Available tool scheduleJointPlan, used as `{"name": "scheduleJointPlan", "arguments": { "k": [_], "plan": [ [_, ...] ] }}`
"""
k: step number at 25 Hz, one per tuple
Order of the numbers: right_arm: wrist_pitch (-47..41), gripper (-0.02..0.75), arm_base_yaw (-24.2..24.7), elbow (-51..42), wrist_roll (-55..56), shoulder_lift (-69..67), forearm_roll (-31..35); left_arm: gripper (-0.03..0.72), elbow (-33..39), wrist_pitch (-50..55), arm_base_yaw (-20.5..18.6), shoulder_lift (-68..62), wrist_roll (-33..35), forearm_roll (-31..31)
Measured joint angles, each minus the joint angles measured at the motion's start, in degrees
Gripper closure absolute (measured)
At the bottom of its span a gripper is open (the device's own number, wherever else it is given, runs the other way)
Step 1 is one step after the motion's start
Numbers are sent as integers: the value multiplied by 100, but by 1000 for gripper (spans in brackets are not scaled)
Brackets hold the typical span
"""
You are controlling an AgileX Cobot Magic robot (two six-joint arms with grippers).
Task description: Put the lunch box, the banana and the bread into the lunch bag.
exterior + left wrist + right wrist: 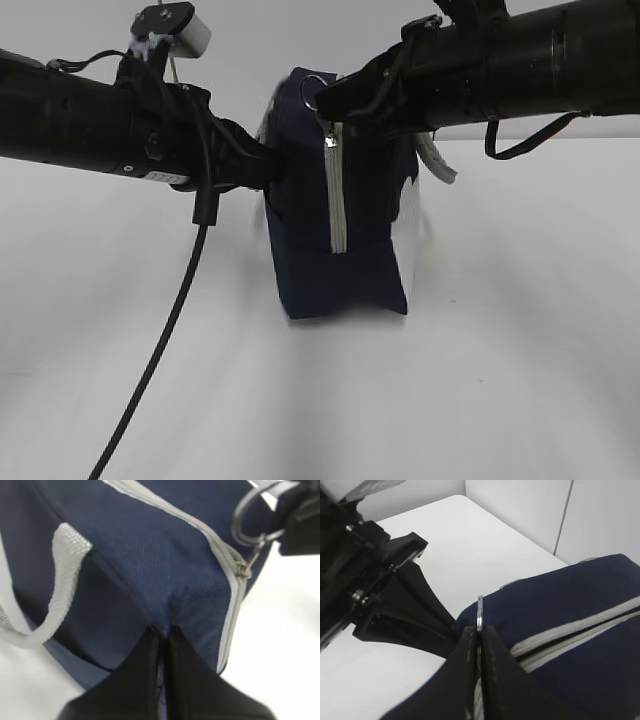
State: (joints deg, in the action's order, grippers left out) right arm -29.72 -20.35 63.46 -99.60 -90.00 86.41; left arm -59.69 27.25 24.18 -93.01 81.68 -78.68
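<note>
The navy lunch bag (340, 260) stands end-on at the middle of the white table. Its grey zipper (337, 190) runs down the near end. My left gripper (272, 170) is shut, pinching a fold of the bag's fabric (162, 630) at the upper left corner. My right gripper (322, 98) is shut on the metal ring pull (480, 611) at the bag's top, and the ring (247, 515) stands upright between its fingers. A grey handle (60, 590) hangs down the bag's side. The lunch box, the banana and the bread are out of view.
A black cable (160, 350) hangs from the left arm down to the table's front. The white table (520, 380) spreads around the bag. Its far edge (520, 530) meets a white wall.
</note>
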Motion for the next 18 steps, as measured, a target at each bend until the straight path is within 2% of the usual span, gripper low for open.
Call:
{"name": "scheduleJointPlan", "arguments": {
  "k": [11,18],
  "plan": [
    [-71,738,0,0,165,0,-26,684,0,751,-5,0,-31,36],
    [-43,738,35,9,178,0,-88,685,0,891,-5,0,-369,636]
  ]
}}
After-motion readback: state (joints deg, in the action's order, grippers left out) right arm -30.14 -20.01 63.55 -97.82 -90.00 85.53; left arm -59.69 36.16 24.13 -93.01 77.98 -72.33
